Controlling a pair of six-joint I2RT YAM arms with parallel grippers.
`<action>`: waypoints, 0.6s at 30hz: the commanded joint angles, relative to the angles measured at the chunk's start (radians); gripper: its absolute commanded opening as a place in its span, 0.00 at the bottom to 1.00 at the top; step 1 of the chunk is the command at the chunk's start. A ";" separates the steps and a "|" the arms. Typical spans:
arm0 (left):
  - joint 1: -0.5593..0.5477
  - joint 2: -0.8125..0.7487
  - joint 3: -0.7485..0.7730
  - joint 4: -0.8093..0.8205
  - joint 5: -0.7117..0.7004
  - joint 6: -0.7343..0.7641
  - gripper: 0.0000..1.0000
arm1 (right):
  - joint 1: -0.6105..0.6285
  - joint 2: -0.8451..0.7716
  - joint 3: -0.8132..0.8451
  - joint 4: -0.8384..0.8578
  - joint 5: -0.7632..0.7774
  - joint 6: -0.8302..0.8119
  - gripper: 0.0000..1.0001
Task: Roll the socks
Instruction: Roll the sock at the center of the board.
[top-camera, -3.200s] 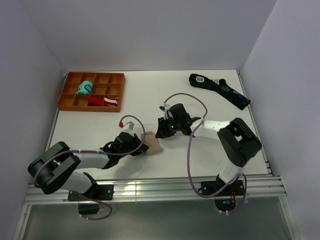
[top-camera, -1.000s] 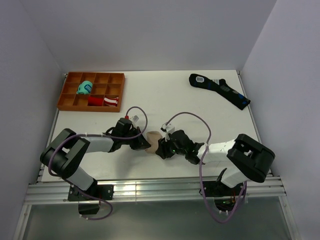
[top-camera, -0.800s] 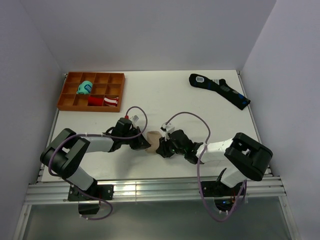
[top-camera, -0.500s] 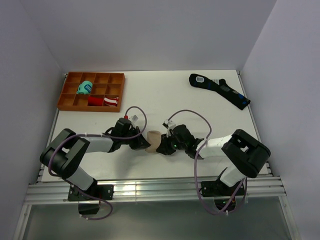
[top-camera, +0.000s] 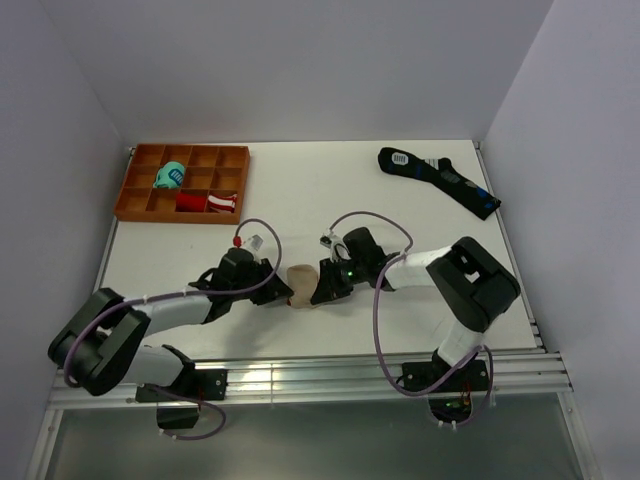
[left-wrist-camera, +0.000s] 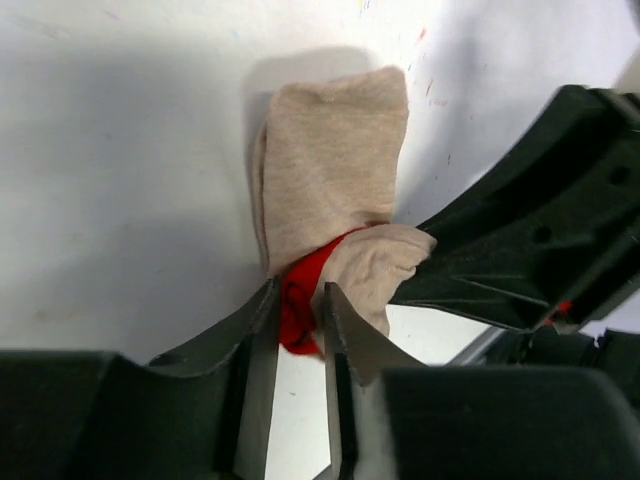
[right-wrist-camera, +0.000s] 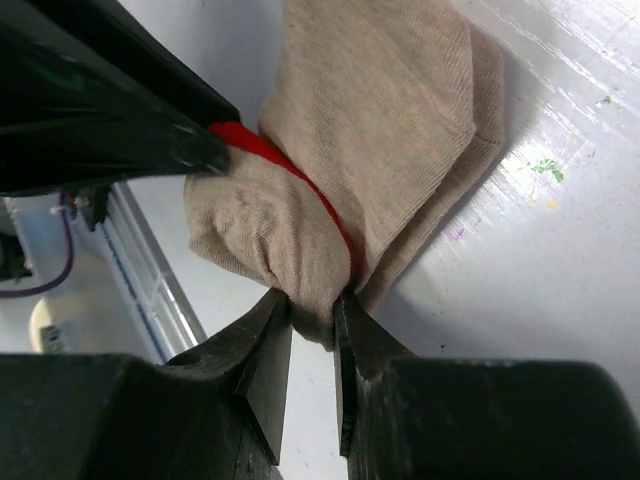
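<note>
The socks (top-camera: 302, 286) lie as a small beige bundle with a red band on the white table, between my two grippers. In the left wrist view the socks (left-wrist-camera: 335, 170) have a red edge, and the left gripper (left-wrist-camera: 298, 308) is slightly open around that edge, which fills the narrow gap between its fingers. In the top view the left gripper (top-camera: 281, 291) meets the bundle from the left. The right gripper (top-camera: 321, 289) meets it from the right. In the right wrist view the right gripper (right-wrist-camera: 313, 318) pinches a beige fold of the socks (right-wrist-camera: 390, 130).
An orange divided tray (top-camera: 136, 200) stands at the back left, holding a teal bundle (top-camera: 170, 177) and a red-and-white bundle (top-camera: 208, 203). A long black sock (top-camera: 440, 180) lies at the back right. The table's front rail (top-camera: 300, 375) runs just behind the arm bases.
The right gripper has closed onto the beige fold and turned a little at the bundle's right side. The left arm has stayed about where it was, its jaws a little wider on the red edge.
</note>
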 joint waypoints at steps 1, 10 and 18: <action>-0.016 -0.109 -0.035 -0.036 -0.147 0.037 0.29 | -0.029 0.059 0.028 -0.187 -0.032 -0.051 0.12; -0.103 -0.261 -0.124 0.073 -0.325 0.091 0.36 | -0.039 0.137 0.160 -0.396 -0.064 -0.107 0.13; -0.209 -0.295 -0.205 0.229 -0.443 0.157 0.41 | -0.044 0.203 0.260 -0.519 -0.070 -0.156 0.15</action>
